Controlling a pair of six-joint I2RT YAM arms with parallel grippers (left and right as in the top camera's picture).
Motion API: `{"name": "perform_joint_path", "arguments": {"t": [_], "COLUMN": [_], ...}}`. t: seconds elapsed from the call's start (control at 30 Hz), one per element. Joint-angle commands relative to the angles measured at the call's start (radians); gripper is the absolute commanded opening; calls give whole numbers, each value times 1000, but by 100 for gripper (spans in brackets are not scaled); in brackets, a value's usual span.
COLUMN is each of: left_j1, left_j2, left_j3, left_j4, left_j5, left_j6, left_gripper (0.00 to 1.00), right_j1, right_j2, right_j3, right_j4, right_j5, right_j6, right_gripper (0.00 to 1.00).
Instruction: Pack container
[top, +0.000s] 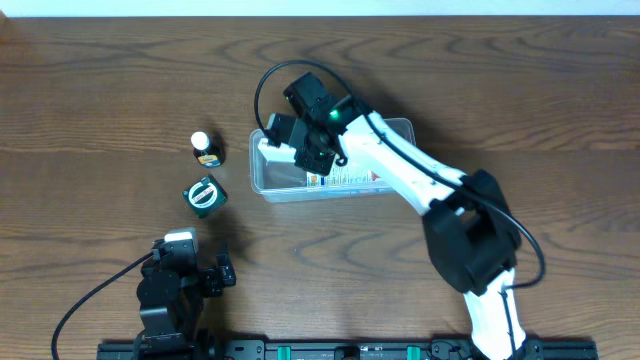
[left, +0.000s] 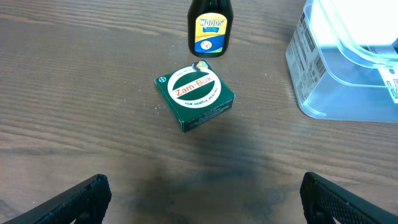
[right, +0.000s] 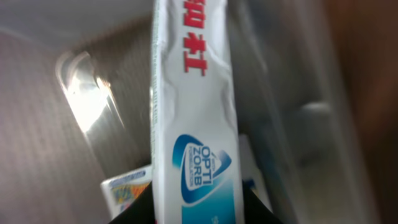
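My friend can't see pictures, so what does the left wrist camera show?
A small green Zam-Buk box sits on a brown wooden table. A dark Woods bottle stands behind it, a clear container is at the right edge, and the open left gripper shows in the bottom corners.

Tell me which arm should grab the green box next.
Left. The left gripper is open, facing the green box; the right gripper is over the container, shut on a white box.
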Motion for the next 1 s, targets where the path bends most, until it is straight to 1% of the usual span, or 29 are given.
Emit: {"name": "perform_joint_path", "arguments": {"t": [0.0, 0.13, 0.2, 0.23, 0.37, 0.4, 0.5, 0.67, 0.77, 0.9, 0.97], "left_j1": [-1, -1, -1, -1, -1, -1, -1, -1, -1, -1, -1], "left_j2": [-3, -3, -3, -3, -3, -3, -3, -3, -3, -3, -3], "left_j3": [2, 2, 2, 2, 2, 2, 2, 2, 2, 2, 2], "left_j4": [0, 0, 0, 0, 0, 0, 0, 0, 0, 0, 0], "left_j5": [7, 7, 7, 7, 7, 7, 7, 7, 7, 7, 7], "left_j6": [2, 2, 2, 2, 2, 2, 2, 2, 2, 2, 2], "left_gripper": [98, 98, 98, 98, 98, 98, 98, 98, 98, 98, 98], "right_j1": [-3, -16, -25, -34, -74, -84, -101, -80, -46, -11, -7], "right_j2": [-99, -123, -122, -122, -122, -122, -122, -122, -122, -102, -77], "right_j3": [20, 20, 19, 16, 14, 14, 14, 14, 14, 14, 14], "right_j4": [-23, -121, -179, -208, -228, -228, -221, -216, -200, -128, -97], "right_j5": [-3, -3, -3, -3, -8, -26, -154, -168, -167, -152, -139], "right_j6": [45, 45, 46, 50, 106, 114, 112, 84, 32, 29, 30], "right_gripper": [31, 32, 30, 27, 23, 24, 44, 63, 69, 71, 73]}}
